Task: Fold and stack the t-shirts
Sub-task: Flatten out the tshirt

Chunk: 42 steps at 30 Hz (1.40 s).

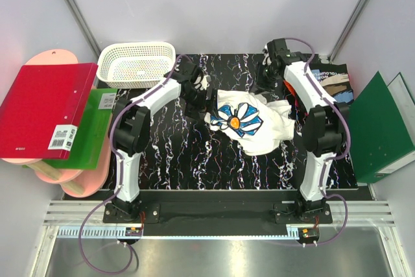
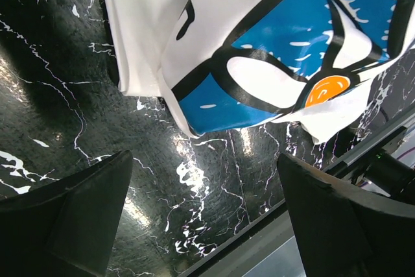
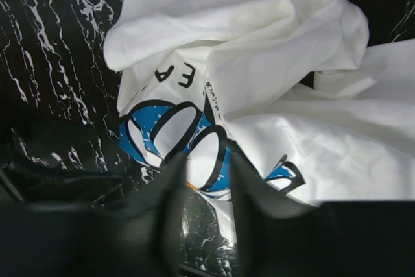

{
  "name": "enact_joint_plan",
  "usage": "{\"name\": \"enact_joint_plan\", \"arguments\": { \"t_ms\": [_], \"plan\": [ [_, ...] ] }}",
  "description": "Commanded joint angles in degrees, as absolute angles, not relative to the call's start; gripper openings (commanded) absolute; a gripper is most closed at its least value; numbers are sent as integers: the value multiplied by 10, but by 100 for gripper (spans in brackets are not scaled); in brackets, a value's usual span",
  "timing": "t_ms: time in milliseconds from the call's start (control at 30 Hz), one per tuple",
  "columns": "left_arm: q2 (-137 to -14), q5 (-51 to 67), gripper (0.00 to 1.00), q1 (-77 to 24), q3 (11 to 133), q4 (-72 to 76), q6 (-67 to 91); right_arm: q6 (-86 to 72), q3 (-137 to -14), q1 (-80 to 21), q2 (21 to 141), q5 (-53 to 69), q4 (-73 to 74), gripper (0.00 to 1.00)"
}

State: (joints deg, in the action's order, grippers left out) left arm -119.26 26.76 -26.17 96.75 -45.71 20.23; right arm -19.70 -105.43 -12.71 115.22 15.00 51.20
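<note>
Black marbled desk (image 1: 194, 167), white t-shirt (image 1: 249, 121) crumpled around the middle. The left hand (image 2: 204, 183) gapes empty beside it, likely to spread it, while the right hand (image 3: 207, 163) sits nearly pinched over a fold — grip uncertain.

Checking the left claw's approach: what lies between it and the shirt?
Nothing but bare table separates left claw from shirt, per left wrist view.

The shirt (image 1: 249, 121) before me is white, printed with a blue flower outlined in black, its centre orange, plus black lettering. The table (image 1: 194, 167) is black with white marble veins. I see a white basket (image 1: 136, 63), a red binder (image 1: 45, 108), a bright green binder (image 1: 91, 128) and a dark green binder (image 1: 379, 131). My left gripper (image 2: 204, 180) is black.
</note>
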Motion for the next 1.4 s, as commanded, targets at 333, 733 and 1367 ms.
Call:
{"name": "enact_joint_plan", "arguments": {
  "t_ms": [333,733,1367],
  "plan": [
    [-1199,267,99,-259,993,-483,173,-177,-1030,-133,1091,141,547,80],
    [-1170,250,99,-251,962,-490,161,-179,-1089,-163,1207,106,548,29],
    [-1146,219,99,-225,941,-502,144,-178,-1393,-171,1097,-220,502,0]
  ]
}}
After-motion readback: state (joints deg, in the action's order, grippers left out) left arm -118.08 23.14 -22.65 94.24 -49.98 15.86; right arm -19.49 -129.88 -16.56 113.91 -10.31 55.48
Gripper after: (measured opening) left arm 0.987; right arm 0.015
